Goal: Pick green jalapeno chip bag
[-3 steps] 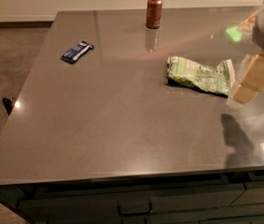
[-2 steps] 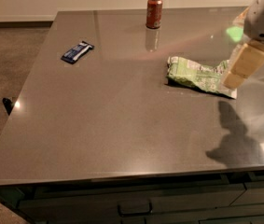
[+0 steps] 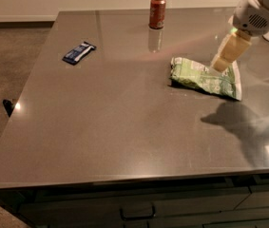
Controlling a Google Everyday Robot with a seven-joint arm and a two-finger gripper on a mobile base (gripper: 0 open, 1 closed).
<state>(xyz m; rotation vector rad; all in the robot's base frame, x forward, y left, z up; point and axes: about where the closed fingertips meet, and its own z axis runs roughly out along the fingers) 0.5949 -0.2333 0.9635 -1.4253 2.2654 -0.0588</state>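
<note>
The green jalapeno chip bag [image 3: 204, 78] lies flat and crumpled on the grey table [image 3: 100, 127], right of the middle. It is light green and white with dark print. My gripper [image 3: 222, 63] reaches in from the upper right on a white arm [image 3: 260, 6]. Its cream-coloured fingers [image 3: 229, 51] point down over the bag's right part, at its far edge. They do not touch the bag.
A red soda can [image 3: 157, 12] stands upright at the table's far edge. A small dark-blue wrapper bar [image 3: 79, 52] lies at the far left. The arm's shadow [image 3: 238, 120] falls on the table at the right. Dark drawers [image 3: 139, 210] sit below the front edge.
My gripper has moved left and away from the camera, from beyond the bag's right end to over its right part. The bag, can and bar have not moved.
</note>
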